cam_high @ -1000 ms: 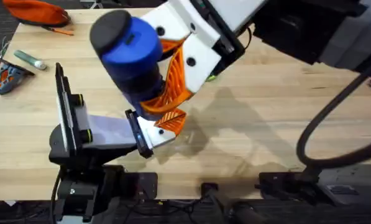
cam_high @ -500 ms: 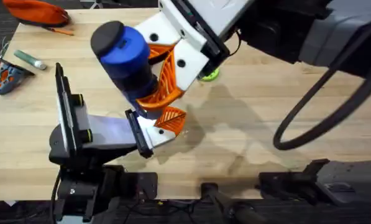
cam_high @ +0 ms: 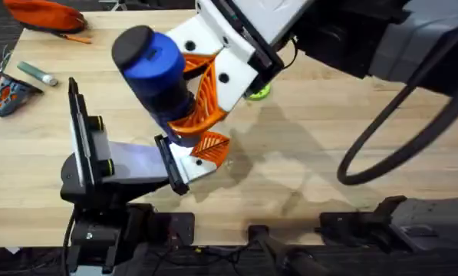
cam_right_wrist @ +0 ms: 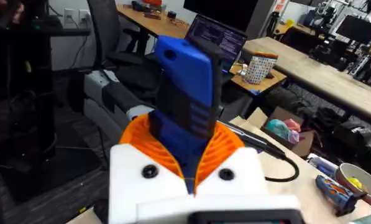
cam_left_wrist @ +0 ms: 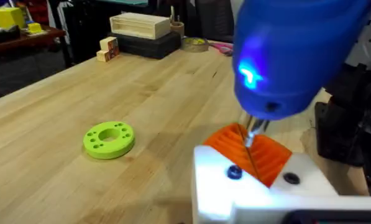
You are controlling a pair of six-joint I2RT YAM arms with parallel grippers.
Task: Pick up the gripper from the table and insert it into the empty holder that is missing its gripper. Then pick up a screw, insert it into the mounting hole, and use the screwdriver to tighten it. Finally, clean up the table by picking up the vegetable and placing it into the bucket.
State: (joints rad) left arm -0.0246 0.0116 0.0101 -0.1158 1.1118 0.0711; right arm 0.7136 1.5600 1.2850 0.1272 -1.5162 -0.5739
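Observation:
My right gripper (cam_high: 196,98) reaches across from the far right and is shut on the blue screwdriver (cam_high: 153,67), which stands upright between its orange ribbed pads (cam_right_wrist: 225,146). The screwdriver (cam_left_wrist: 284,56) has its light on. Its thin metal tip (cam_left_wrist: 252,134) comes down onto the orange gripper piece (cam_left_wrist: 250,152), which is seated in the white holder (cam_left_wrist: 260,186) of my left arm. From overhead, that holder (cam_high: 192,165) with its orange tip (cam_high: 213,146) lies low over the near table. The screw is hidden under the tip. The vegetable is out of view and the bucket is partly in view at the table's left edge.
A lime-green disc (cam_high: 258,93) with holes lies just beyond the right gripper. A grey-green marker (cam_high: 37,73), a blue-and-orange item (cam_high: 10,93) and an orange pouch (cam_high: 44,14) sit at the far left. A wooden box (cam_left_wrist: 140,26) stands at the table's far edge.
One second ago the right arm covered the green disc. It then shifted slightly to the left and toward the near side with the screwdriver, and nothing has moved in the last half second.

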